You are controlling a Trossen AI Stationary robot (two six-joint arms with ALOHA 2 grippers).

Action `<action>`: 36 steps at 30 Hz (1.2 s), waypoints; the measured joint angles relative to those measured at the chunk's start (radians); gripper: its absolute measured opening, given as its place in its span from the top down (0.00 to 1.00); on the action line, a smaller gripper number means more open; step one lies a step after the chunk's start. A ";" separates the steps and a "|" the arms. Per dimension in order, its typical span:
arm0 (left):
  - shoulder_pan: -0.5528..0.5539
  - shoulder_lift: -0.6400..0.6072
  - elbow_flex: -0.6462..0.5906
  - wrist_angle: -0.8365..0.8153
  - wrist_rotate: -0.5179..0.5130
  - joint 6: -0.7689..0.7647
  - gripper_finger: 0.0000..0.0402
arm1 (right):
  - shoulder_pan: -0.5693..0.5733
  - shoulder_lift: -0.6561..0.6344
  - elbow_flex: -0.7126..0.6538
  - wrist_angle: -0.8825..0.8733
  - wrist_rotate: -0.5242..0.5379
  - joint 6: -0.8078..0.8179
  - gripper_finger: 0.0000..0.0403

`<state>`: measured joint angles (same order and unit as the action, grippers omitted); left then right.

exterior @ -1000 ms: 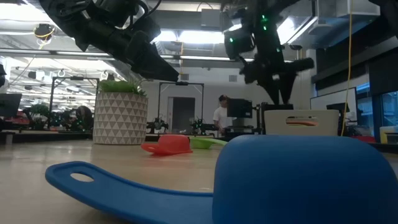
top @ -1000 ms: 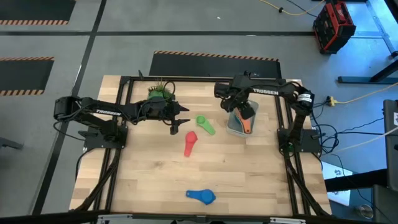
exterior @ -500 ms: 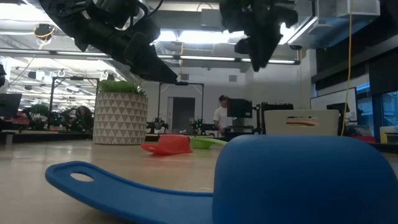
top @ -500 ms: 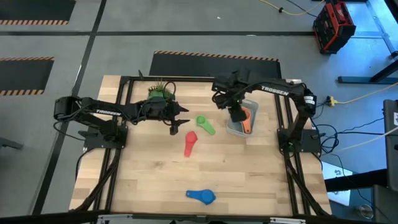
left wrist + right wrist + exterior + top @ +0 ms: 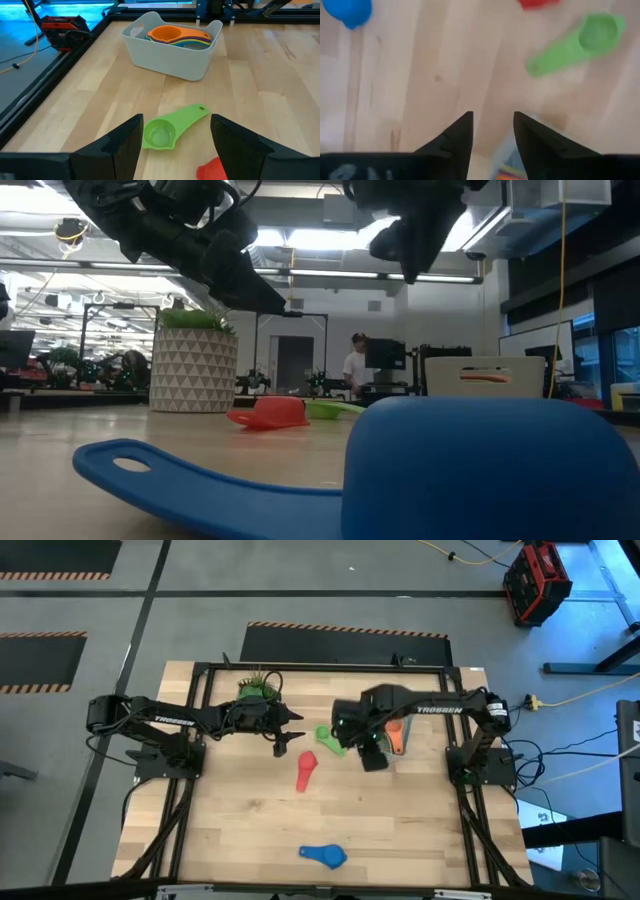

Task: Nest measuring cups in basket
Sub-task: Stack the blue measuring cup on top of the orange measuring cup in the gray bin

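High view is showing the right claw hanging over the wooden tabletop between the green cup and the basket, with the arm covering most of the basket from above. From the right wrist view its two dark fingers are standing partly apart with bare wood between them and nothing in their grip; the green cup is lying ahead of them, and the rim of the red cup and the blue cup are showing at the edges. The left claw is waiting above the tabletop just beside the potted plant, near the green and red cups, its fingers spread wide and holding nothing. In the left wrist view the green cup is lying flat on the wood between those fingers, bowl toward the camera and handle pointing away toward the basket, which is sitting farther off with an orange cup on top of a stack of other coloured cups inside it. The red cup is lying on the tabletop just beside the green one, toward the front, and the blue cup is well apart from both, near the front edge. Low view has the blue cup filling the foreground, the red one behind it, and the white patterned plant pot standing upright.
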<state>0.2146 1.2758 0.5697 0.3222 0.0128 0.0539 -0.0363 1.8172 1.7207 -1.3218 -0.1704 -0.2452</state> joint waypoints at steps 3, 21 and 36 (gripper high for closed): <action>0.000 0.000 0.000 0.000 0.000 0.000 0.44 | 0.048 0.000 -0.018 0.081 0.000 0.015 0.64; 0.000 0.000 0.000 0.000 0.000 0.000 0.44 | 0.133 0.000 -0.042 0.231 -0.042 0.101 0.58; 0.000 0.000 0.000 0.000 0.000 0.000 0.44 | 0.144 0.000 -0.042 0.329 -0.070 0.249 0.57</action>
<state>0.2146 1.2758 0.5697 0.3222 0.0124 0.0544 0.1077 1.8175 1.6791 -0.9929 -0.2409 0.0040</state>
